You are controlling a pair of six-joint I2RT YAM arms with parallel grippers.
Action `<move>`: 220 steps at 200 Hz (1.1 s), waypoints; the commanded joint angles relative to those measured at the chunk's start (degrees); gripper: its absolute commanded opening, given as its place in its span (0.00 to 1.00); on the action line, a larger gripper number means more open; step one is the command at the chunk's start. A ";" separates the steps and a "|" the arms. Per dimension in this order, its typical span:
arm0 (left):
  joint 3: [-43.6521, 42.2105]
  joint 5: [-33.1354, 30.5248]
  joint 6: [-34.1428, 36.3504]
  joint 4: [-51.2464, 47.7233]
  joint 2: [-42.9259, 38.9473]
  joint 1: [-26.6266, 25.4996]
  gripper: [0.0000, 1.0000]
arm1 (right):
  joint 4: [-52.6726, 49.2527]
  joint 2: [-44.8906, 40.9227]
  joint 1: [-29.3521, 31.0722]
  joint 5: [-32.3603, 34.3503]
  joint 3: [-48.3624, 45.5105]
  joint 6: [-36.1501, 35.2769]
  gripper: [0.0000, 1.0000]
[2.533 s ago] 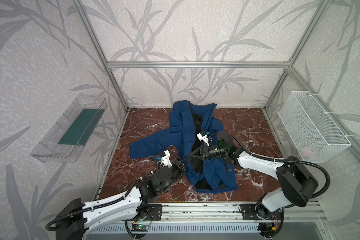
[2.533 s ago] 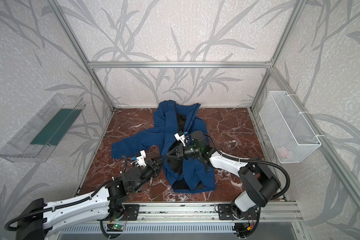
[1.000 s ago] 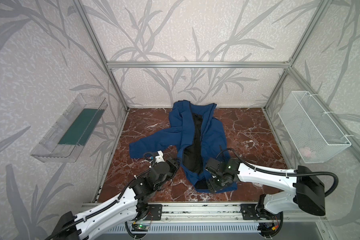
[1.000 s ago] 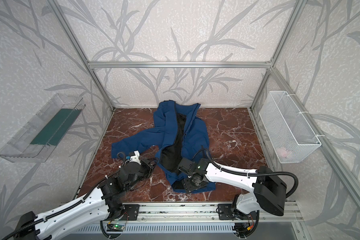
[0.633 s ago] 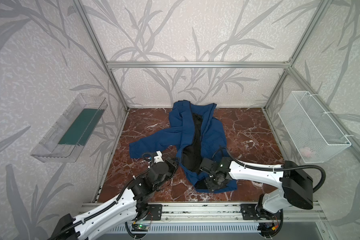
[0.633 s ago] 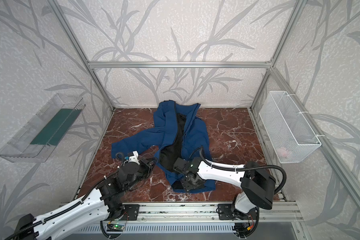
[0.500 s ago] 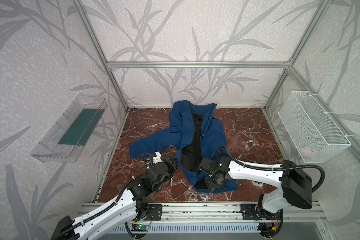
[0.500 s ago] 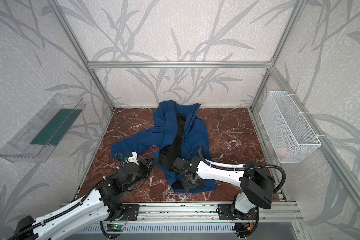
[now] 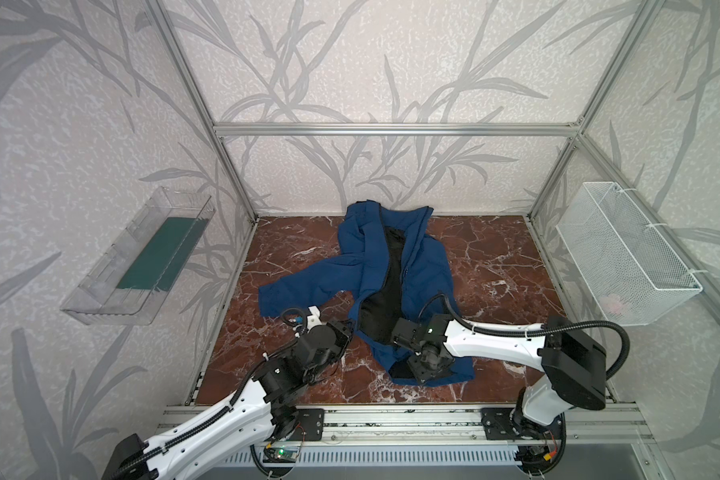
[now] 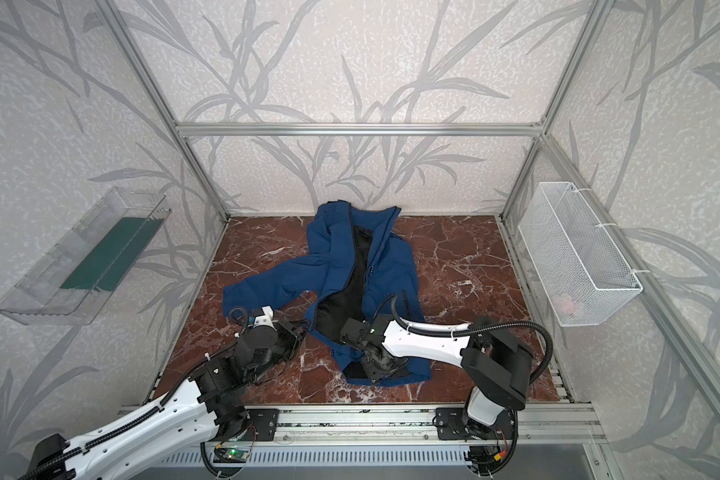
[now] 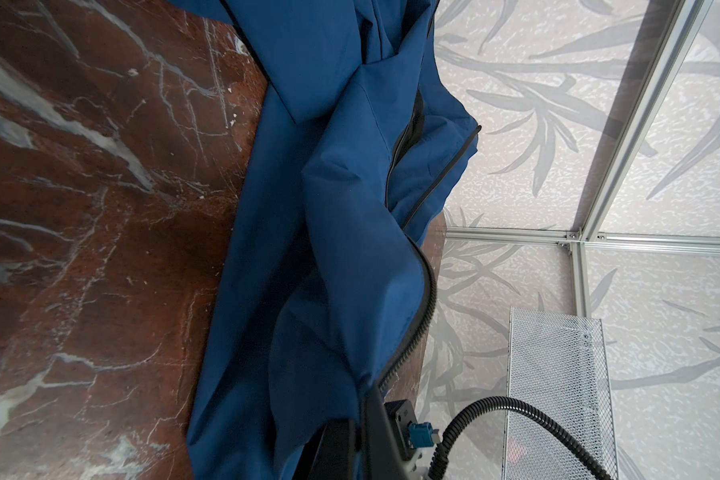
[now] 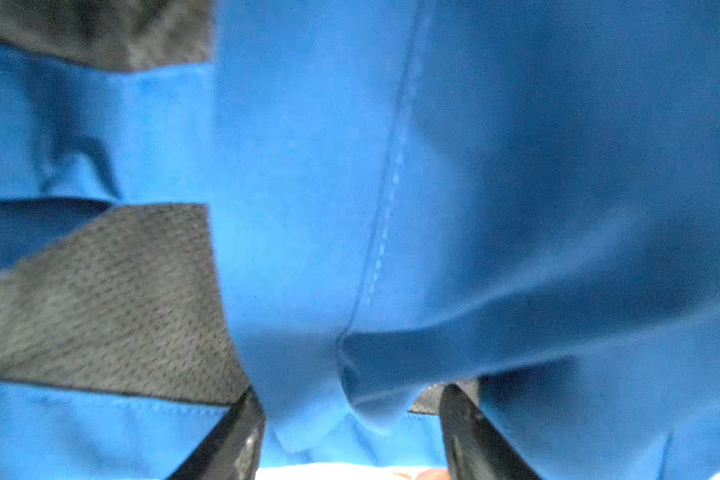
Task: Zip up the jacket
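One pink lump [image 9: 611, 302] in basket [image 9: 599, 232], left pincer [image 11: 360, 428] clamping jacket [image 9: 425, 266] — right pincer [image 12: 350, 399] agape.

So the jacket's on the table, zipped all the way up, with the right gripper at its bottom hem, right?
No: the jacket is unzipped; both top views show its front open with black lining exposed. It is on the table, and the right gripper is at its bottom hem.

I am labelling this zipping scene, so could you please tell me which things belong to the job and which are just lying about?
For the job: jacket, left tool shut on its front edge, right tool open at its hem.
Just there: clear wall tray, white wire basket.
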 commanded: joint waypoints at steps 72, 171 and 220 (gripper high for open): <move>0.99 -0.15 -0.37 -1.35 0.15 0.35 0.00 | -0.19 -1.11 0.37 0.19 -0.52 -0.38 0.21; 8.60 6.57 10.60 7.31 9.07 2.44 0.00 | 14.60 -19.76 -7.20 -15.57 -7.68 -1.66 0.00; 8.22 25.73 11.40 42.15 23.07 10.16 0.00 | 46.29 -28.01 -12.59 -19.65 -17.23 -3.76 0.00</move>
